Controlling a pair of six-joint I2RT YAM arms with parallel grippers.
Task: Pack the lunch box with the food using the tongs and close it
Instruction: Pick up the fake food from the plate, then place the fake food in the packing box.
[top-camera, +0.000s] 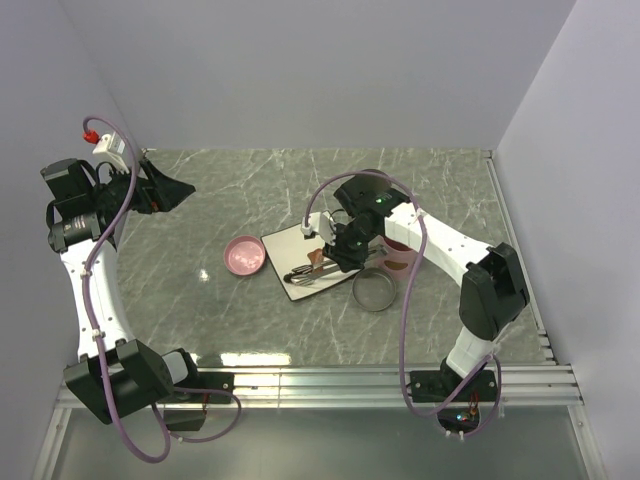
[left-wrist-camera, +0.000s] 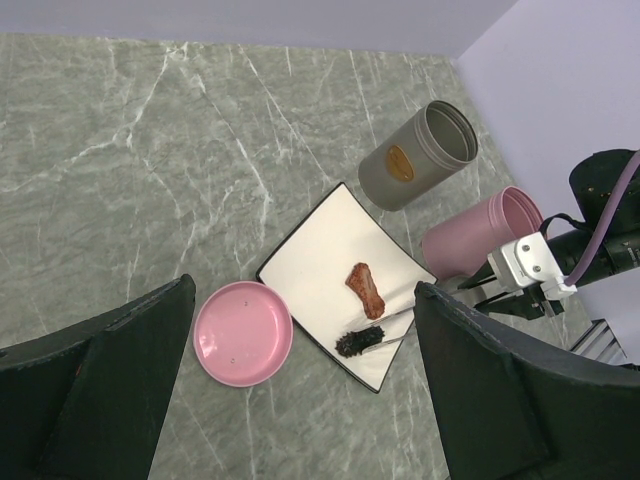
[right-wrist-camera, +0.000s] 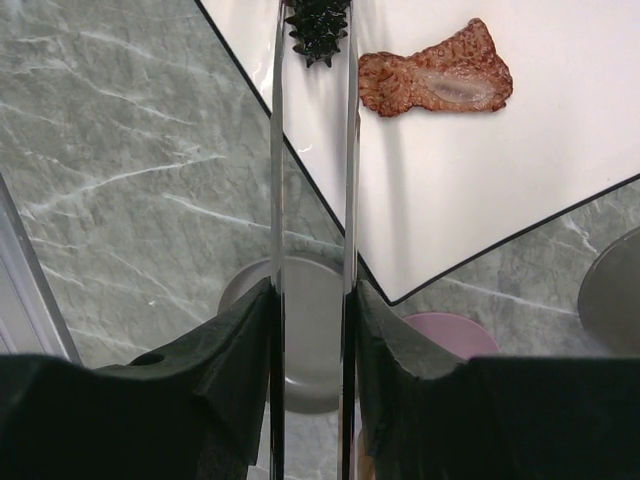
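Two arms of the tongs (right-wrist-camera: 277, 200), pinched in the right gripper (right-wrist-camera: 313, 300), straddle the dark spiky piece (right-wrist-camera: 318, 25); an off-centre squeeze could flick it away. The left gripper (left-wrist-camera: 302, 300) gapes wide, empty.

Table (top-camera: 220, 310): grey-green marbled slab with pale veining, walled on the left, far and right sides.
- White square plate (top-camera: 283, 252), black-rimmed, at mid-table, set cornerwise.
- Pink round lid (top-camera: 245, 256), just beside the plate's left corner.
- Grey open canister (top-camera: 375, 290), beside the plate's far right edge.
- Pink open canister (left-wrist-camera: 480, 235), next to the grey one.
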